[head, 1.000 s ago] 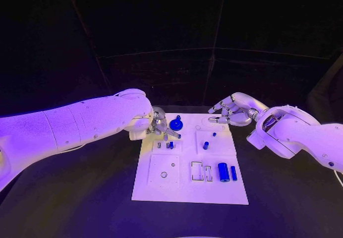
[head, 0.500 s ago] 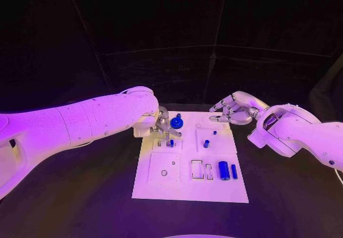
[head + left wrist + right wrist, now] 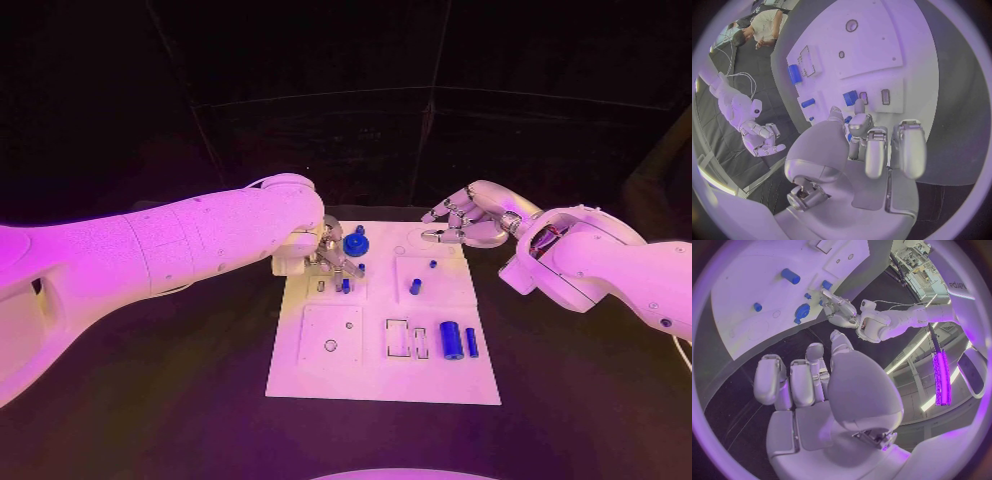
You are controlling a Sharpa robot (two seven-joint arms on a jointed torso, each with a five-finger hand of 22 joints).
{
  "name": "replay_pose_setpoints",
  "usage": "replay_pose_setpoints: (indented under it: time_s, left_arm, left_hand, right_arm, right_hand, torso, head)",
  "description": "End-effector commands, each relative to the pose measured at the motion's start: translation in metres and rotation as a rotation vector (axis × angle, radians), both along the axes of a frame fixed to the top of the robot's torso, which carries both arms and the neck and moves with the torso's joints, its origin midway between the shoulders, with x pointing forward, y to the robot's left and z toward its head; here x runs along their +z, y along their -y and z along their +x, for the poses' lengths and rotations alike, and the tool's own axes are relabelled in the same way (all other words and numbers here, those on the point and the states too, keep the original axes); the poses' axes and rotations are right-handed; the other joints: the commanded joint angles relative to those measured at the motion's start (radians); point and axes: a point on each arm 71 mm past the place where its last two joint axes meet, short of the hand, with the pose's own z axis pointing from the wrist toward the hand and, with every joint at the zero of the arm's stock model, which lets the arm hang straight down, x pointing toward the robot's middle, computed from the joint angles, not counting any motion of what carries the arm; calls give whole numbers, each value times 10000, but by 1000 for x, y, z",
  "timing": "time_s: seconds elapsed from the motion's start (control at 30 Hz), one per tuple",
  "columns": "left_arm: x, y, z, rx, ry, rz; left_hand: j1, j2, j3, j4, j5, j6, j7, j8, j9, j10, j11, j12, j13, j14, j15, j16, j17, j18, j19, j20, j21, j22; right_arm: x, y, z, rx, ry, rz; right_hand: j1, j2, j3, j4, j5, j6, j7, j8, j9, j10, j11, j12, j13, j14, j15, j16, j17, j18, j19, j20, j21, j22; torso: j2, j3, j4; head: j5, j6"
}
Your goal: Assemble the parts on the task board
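Left hand [image 3: 329, 255] over far-left of task board [image 3: 330, 375], can't tell if it's holding anything; right hand [image 3: 464, 225] empty, fingers loose. Blue parts [image 3: 451, 341] look small, rigid, prob slick—you'd pinch sides.

Left hand [image 3: 326, 252] fingers reach down; right hand [image 3: 464, 226] hovers, fingers curled.

Head cam looks down on the task board [image 3: 382, 375]; both wrist cams sit close behind their hands, sharing that board.
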Motion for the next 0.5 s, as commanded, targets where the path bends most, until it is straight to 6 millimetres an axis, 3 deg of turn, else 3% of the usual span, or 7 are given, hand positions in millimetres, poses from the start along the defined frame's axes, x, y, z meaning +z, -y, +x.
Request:
replay_pose_setpoints:
  time_s: [0.03,0.5]
  left_arm:
    - [-1,1,-1,-156,-155,231]
    - [-3,4,-3,-318,-315,312]
  left_hand:
    - [125,-17,13,-74,43,-78,19,41,19,28,-33,15,6,1055,-46,32,2632,-159,309,-48,54,317]
    - [323,-35,107,-304,46,-192,16,197,216,24,-34,31,21,1055,-45,32,2632,-165,310,-44,77,367]
  right_arm:
    - [1,-1,0,65,-43,-29]
    - [0,-2,1,71,-86,-54]
  right_hand:
    - [-7,19,-73,-13,64,84,-2,67,12,-49,-30,-40,8,193,-69,-38,-4,155,-71,-32,-40,-12]
    - [44,58,-86,-31,181,85,-8,78,12,-45,-41,-62,-34,199,-78,-79,-32,157,-70,-41,-66,-33]
  torso:
    - [-3,-2,-3]
    - [-2,7,10]
  head:
    - [12,-1]
    - [10,-15]
